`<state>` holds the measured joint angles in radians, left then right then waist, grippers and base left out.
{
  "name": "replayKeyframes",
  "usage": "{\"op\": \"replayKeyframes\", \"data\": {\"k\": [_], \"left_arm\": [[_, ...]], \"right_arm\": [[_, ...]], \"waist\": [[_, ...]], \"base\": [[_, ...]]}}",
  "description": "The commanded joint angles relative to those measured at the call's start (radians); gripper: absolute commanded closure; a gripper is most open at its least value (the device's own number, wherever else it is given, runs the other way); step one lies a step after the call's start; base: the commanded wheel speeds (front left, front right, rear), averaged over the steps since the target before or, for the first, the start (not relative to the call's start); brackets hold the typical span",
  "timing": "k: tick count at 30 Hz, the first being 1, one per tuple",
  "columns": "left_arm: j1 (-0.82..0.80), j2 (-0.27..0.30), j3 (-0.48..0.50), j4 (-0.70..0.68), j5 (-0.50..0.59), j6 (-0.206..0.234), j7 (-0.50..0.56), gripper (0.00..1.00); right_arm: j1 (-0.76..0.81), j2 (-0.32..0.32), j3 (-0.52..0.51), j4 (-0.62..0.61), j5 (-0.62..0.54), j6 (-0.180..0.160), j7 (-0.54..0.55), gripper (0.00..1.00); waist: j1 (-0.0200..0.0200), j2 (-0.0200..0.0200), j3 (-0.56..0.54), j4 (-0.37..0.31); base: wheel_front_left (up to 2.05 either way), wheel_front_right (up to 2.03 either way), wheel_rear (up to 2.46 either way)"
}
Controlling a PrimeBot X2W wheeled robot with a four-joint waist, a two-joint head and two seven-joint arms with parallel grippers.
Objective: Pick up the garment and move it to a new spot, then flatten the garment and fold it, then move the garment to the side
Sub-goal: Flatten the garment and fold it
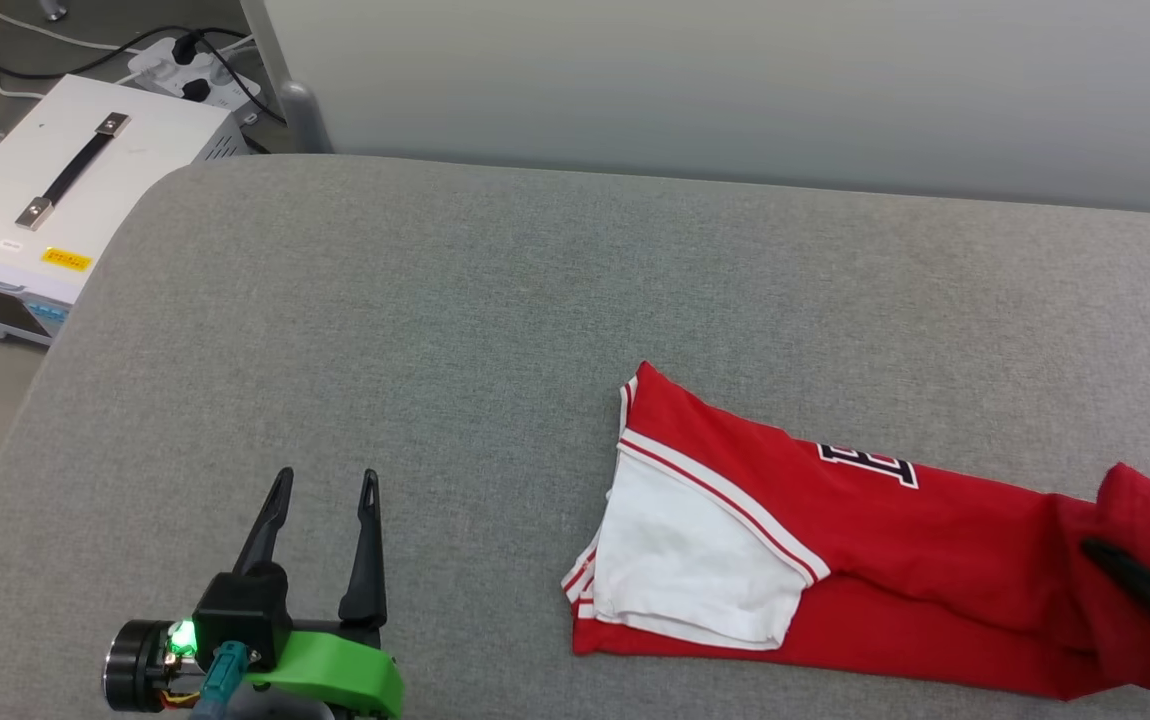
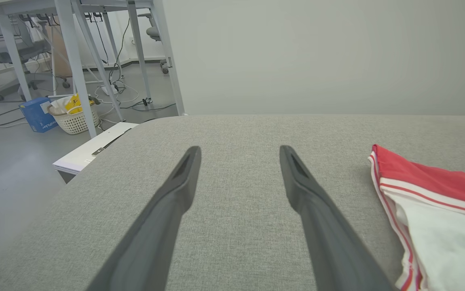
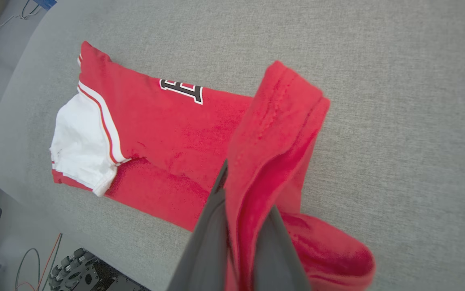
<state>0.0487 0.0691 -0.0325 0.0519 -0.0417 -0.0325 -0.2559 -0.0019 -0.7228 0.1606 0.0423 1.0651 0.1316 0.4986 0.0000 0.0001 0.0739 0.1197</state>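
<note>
The garment (image 1: 835, 540) is a red T-shirt with a white sleeve, folded into a long strip on the grey surface at the lower right of the head view. My right gripper (image 1: 1100, 555) is shut on the garment's hem end, which it holds lifted above the surface; in the right wrist view the red hem (image 3: 273, 133) stands up between the two fingers (image 3: 208, 226). My left gripper (image 1: 323, 482) rests open at the lower left, well left of the garment, with bare surface between its fingers (image 2: 176, 190). The white sleeve (image 2: 447, 242) lies to its right.
The grey padded surface (image 1: 435, 320) stretches wide to the left and behind the garment. A white box with a black handle (image 1: 65, 190) sits on the floor past the surface's left corner, with cables and a power strip (image 1: 190, 70) behind it. A pale wall (image 1: 735, 90) backs the surface.
</note>
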Motion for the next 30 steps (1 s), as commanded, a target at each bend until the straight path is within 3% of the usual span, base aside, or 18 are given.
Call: {"op": "replayKeyframes", "data": {"k": [1,7,14,30], "left_arm": [[0.008,-0.004,-0.002,0.002,0.008,-0.008,-0.006,0.00],[-0.015,-0.007,-0.009,0.012,0.011,-0.011,-0.006,0.00],[-0.045,-0.011,-0.022,0.019,0.011,-0.009,-0.006,0.00],[-0.100,-0.016,-0.049,0.033,0.009,-0.004,-0.006,0.00]], "right_arm": [[-0.010,0.015,0.011,-0.027,-0.014,-0.001,0.012,1.00],[-0.104,0.082,0.078,-0.094,-0.065,-0.001,0.073,1.00],[-0.265,0.159,0.217,-0.072,-0.121,-0.001,0.122,1.00],[-0.554,0.296,0.521,0.228,-0.173,-0.001,0.051,1.00]], "waist": [[0.0000,-0.0001,0.004,0.002],[0.0000,-0.0001,0.025,0.013],[0.0000,-0.0001,0.055,0.024],[0.0000,-0.0001,0.115,0.066]], "base": [[0.00,0.00,0.00],[0.00,0.00,0.00],[0.00,0.00,0.00],[0.00,0.00,0.00]]}}
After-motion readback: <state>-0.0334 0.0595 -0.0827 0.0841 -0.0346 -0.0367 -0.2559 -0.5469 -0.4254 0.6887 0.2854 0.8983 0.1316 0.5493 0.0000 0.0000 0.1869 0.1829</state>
